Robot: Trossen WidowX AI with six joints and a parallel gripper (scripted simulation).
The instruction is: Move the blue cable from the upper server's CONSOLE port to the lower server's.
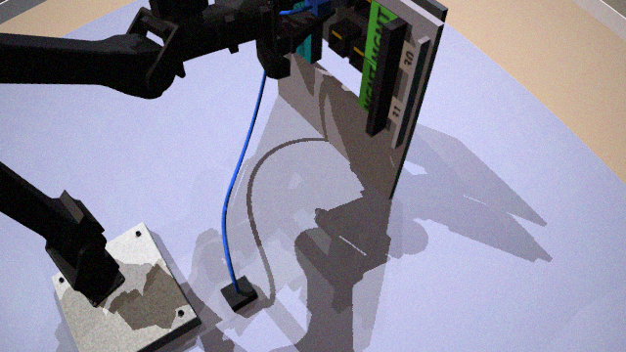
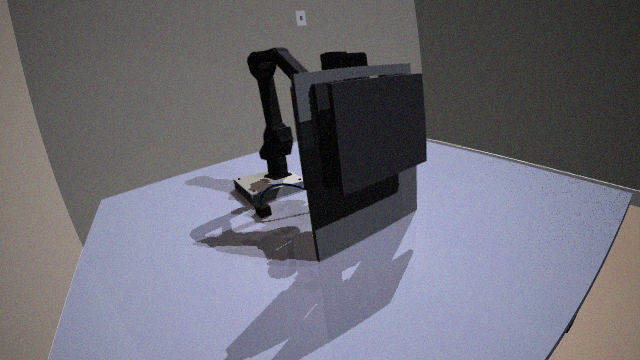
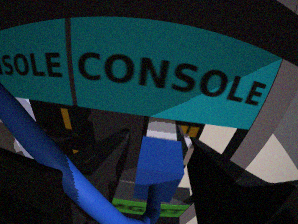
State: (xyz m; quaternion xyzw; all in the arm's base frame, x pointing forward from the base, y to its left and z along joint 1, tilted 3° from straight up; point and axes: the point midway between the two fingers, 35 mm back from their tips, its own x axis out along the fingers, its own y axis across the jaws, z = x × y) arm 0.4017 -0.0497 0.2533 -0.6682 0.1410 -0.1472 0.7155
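Straddling the blue plug (image 1: 320, 7) (image 3: 161, 162), jaws parted.

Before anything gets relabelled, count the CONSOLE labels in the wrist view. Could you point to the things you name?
2. One label (image 3: 170, 75) is above the plug (image 1: 320, 7) (image 3: 160, 162) in the picture; the other label (image 3: 32, 47) is to its left, cut off by the picture's edge. More may be out of view.
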